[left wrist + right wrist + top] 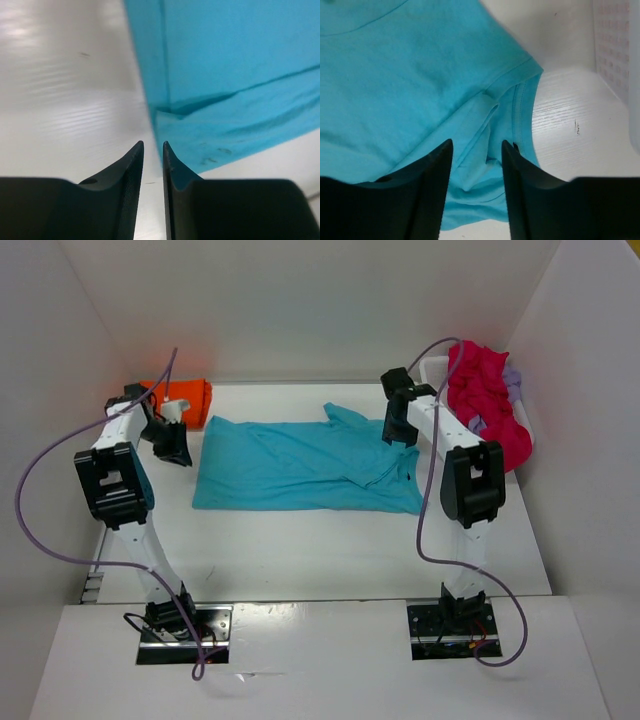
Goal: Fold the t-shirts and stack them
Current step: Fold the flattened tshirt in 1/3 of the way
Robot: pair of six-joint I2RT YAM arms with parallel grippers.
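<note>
**A:** Where is the turquoise shirt (pixel 300 465)?

**B:** It lies flat on the desk (pixel 300 550), across the middle of the top view. The orange shirt (pixel 185 400) sits folded at the upper left. The magenta shirt (pixel 490 405) and the lavender shirt (pixel 512 378) are heaped in the basket (pixel 432 368) at the upper right.

**A:** And the grippers?

**B:** Both are released and hold nothing. The left gripper (pixel 152 145) hangs just off the shirt's left edge, its jaws barely parted. The right gripper (pixel 476 142) hovers over the right end, above a sleeve seam, with its jaws wider apart.

**A:** How should the fold go?

**B:** I judge that another fold is due. The left gripper should open wider and shift onto the cloth. Each of the 2 grippers then pinches through every layer at its end. They should lift together and level, carrying the edge over evenly so nothing slides.
</note>
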